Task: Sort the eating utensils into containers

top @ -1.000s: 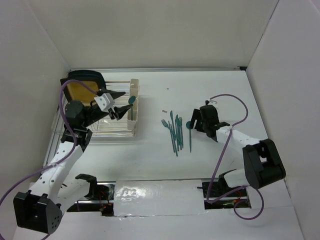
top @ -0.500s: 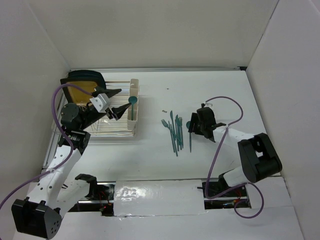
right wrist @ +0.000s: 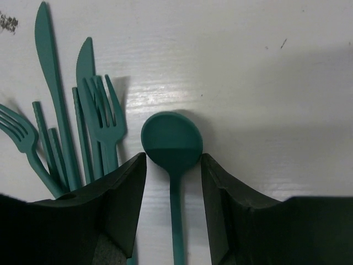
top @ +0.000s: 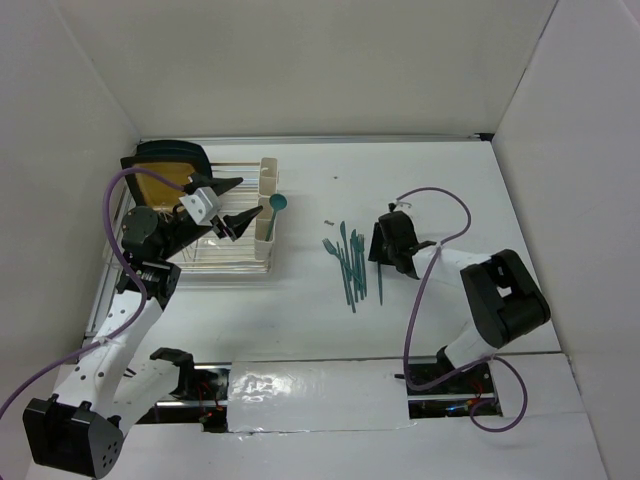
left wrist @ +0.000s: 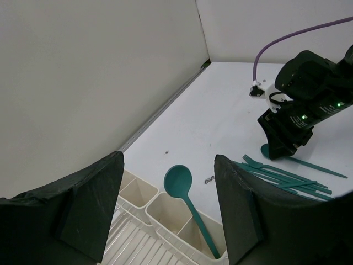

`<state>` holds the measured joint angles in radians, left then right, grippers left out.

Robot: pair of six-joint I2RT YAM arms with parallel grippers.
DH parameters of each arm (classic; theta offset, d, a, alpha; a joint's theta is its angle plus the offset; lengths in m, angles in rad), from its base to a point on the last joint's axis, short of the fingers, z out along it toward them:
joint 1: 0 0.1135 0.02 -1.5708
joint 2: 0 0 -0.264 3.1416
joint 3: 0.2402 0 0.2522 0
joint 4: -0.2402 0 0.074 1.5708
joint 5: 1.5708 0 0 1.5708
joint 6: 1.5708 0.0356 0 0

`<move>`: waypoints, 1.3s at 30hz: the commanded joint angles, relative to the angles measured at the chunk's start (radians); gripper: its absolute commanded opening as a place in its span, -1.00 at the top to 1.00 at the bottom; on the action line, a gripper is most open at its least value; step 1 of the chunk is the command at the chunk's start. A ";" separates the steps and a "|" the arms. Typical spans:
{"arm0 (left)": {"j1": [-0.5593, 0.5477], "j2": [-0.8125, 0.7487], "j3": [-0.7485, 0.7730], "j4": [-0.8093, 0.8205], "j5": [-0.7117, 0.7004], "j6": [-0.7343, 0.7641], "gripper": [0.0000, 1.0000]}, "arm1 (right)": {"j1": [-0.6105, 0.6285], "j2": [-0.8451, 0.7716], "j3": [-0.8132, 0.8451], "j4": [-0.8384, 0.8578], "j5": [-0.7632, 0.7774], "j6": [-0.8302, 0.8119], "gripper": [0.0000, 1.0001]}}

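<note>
Now that one spoon stands in the containers at the left, its bowl tipped further right than a second ago, the left gripper gapes empty. The right gripper, shifted left since, straddles a second spoon on the worktop, unclenched. It should next close on that spoon.

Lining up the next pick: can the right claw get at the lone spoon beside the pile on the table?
Probably yes: the right claw straddles the spoon at its bowl, with nothing else between. The nearest fork lies just outside one finger, so it might get nudged.
</note>
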<state>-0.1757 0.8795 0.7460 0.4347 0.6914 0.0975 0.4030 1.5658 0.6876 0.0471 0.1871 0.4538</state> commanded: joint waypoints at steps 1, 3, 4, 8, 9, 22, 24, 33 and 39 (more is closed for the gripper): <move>-0.004 -0.010 -0.004 0.061 0.002 -0.005 -0.58 | 0.040 -0.003 -0.075 -0.082 0.026 0.066 -0.02; -0.005 -0.014 -0.004 0.061 0.007 -0.007 -0.58 | 0.060 -0.022 -0.106 -0.082 0.035 0.077 0.01; -0.005 -0.016 -0.005 0.062 0.008 -0.010 -0.58 | 0.069 -0.030 -0.106 -0.098 0.035 0.077 0.04; -0.005 -0.020 -0.004 0.061 0.011 -0.012 -0.59 | 0.094 -0.039 -0.066 -0.188 0.084 0.138 0.16; -0.004 -0.023 -0.004 0.059 0.008 -0.009 -0.59 | 0.102 -0.023 -0.057 -0.199 0.084 0.150 0.17; -0.007 -0.034 0.000 0.056 0.045 -0.048 -0.67 | 0.217 0.062 -0.039 -0.259 0.192 0.238 0.96; -0.030 -0.022 0.044 0.035 -0.001 -0.176 -0.68 | 0.244 0.050 -0.028 -0.259 0.192 0.215 1.00; -0.045 0.171 0.314 -0.206 0.088 -0.384 -0.65 | 0.345 -0.291 0.086 -0.264 0.129 0.099 1.00; -0.045 0.202 0.351 -0.241 0.235 -0.349 -0.62 | 0.385 -0.481 0.096 -0.142 -0.007 0.010 1.00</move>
<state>-0.2188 1.0794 1.0550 0.2100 0.8112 -0.2405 0.7666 1.1244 0.7467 -0.1669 0.2649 0.5354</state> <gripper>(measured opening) 0.816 0.030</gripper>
